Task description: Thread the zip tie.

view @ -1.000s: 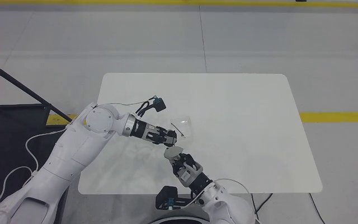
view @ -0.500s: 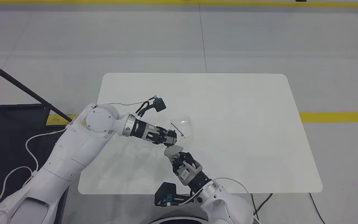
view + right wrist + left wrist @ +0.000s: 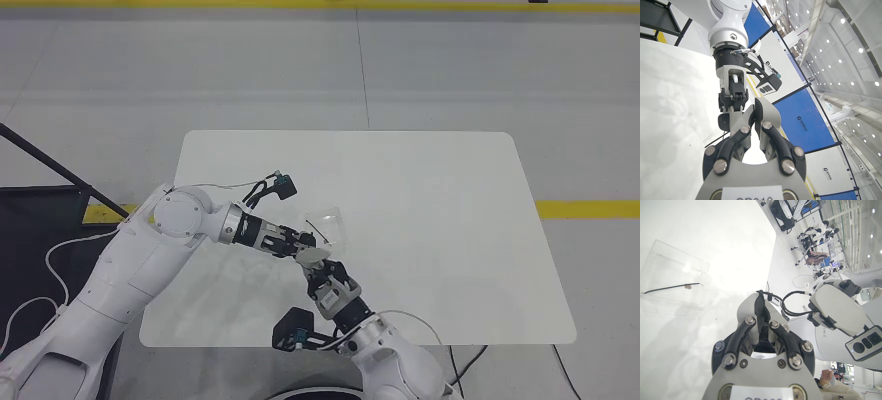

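Both pairs of fingers pressed together, right gripper (image 3: 313,259) advanced, close beside left gripper (image 3: 306,240).

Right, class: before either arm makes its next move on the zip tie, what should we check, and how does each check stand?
1. Tie in sight: ok, it shows at the left gripper's fingertips.
2. Tie gripped: ok, it is held in the left gripper's fingertips.
3. Grippers clear of each other: cannot tell, they sit very close together.
4. Tie's head and tip told apart: cannot tell, too thin.
5. Plate flat on the table: cannot tell.
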`<action>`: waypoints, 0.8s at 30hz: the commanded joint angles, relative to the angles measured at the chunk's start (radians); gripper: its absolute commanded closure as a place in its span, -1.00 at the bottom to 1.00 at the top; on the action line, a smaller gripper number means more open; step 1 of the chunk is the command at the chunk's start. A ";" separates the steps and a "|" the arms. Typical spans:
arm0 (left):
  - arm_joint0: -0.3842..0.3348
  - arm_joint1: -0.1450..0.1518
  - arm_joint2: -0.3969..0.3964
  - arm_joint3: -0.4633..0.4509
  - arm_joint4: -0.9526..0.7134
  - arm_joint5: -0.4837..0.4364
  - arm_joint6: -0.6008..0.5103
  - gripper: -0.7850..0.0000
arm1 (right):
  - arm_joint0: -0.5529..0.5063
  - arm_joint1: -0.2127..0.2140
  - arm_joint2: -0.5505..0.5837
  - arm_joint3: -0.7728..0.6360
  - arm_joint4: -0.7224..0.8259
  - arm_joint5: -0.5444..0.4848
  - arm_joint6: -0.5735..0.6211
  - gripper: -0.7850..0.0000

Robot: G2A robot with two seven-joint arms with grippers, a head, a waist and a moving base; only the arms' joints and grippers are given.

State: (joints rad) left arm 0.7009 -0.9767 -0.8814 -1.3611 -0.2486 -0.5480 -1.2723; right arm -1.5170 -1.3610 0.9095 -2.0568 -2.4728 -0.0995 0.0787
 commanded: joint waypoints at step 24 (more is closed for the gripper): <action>0.000 0.000 0.000 0.000 0.000 0.000 0.000 1.00 | 0.024 -0.029 -0.021 0.036 0.044 0.198 0.088 1.00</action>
State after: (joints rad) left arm 0.7009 -0.9767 -0.8814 -1.3611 -0.2486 -0.5480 -1.2723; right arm -1.4966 -1.3880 0.8913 -2.0240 -2.4300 0.0917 0.1662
